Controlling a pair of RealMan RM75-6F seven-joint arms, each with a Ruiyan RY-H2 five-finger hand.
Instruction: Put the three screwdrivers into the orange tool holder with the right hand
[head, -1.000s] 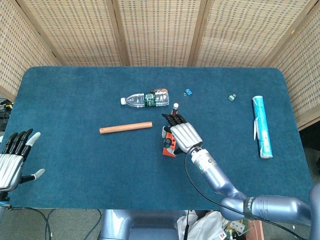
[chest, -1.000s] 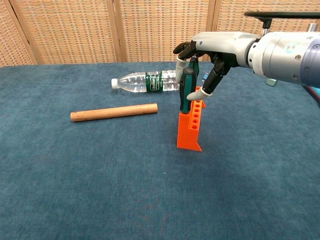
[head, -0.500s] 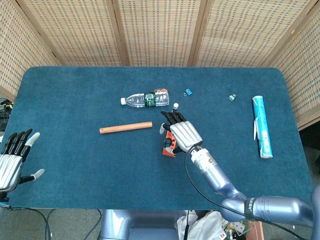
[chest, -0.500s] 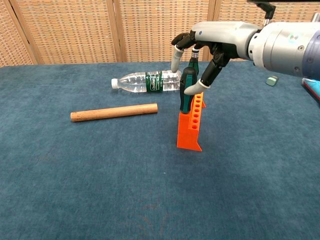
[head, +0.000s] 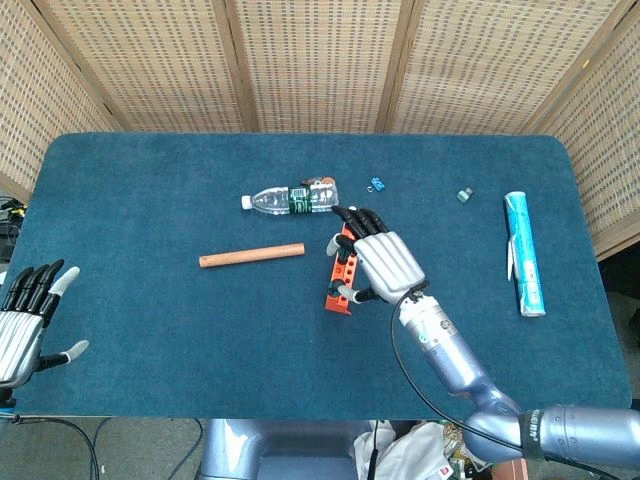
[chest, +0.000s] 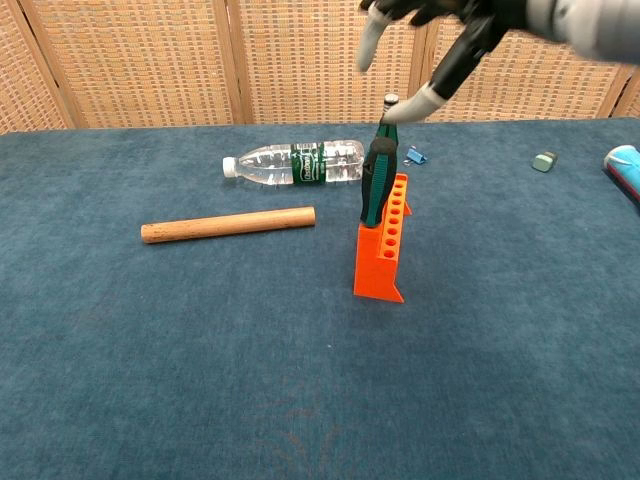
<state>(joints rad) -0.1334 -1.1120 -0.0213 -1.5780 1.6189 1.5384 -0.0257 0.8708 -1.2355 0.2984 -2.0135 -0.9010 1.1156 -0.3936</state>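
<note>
A screwdriver with a green-and-black handle stands upright in the orange tool holder, its long axis close to vertical, its silver-capped butt end pointing up and its working end down in the rack. It sits at the holder's far end, toward the water bottle. The holder is a wedge-shaped rack with a row of round holes along its sloped top; in the chest view the holes nearer the camera show nothing in them. It stands on the blue table near the middle. In the head view the holder is partly covered by the right hand, and the screwdriver cannot be made out there.

The right hand hangs above the screwdriver, its fingers spread apart and holding nothing. One pale fingertip reaches down just beside the screwdriver's cap; contact cannot be told. From the head camera the right hand lies over the holder's right side, palm down.

A clear water bottle lies on its side just behind the holder. A wooden dowel lies to its left. The left hand hangs above the table's near left edge, fingers apart and nothing in it.
</note>
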